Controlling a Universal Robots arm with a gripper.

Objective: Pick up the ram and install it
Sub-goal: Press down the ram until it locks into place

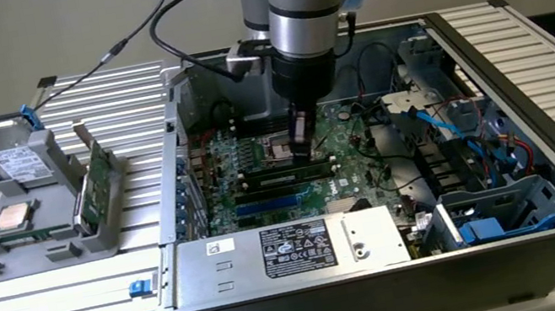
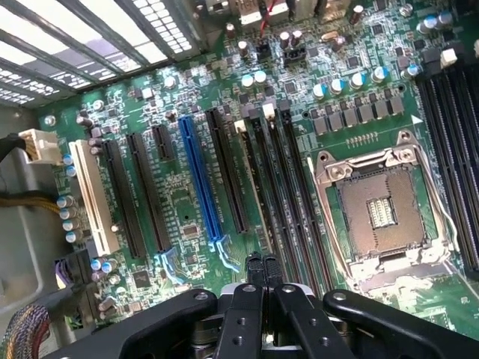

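Directly below the gripper (image 1: 305, 149) lies the ram (image 1: 284, 176), a dark stick seated along a motherboard slot (image 1: 281, 191), its long axis crossing the exterior view's left to right. In the wrist view the ram (image 2: 256, 183) runs straight away from the fingertips (image 2: 262, 265), edge-on among the black slots. Gripper fingers look pinched together, holding nothing, tips just above the stick's top edge. Outward sits the CPU socket (image 2: 382, 213), then the open PC case (image 1: 537, 75) on the bench (image 1: 50, 290).
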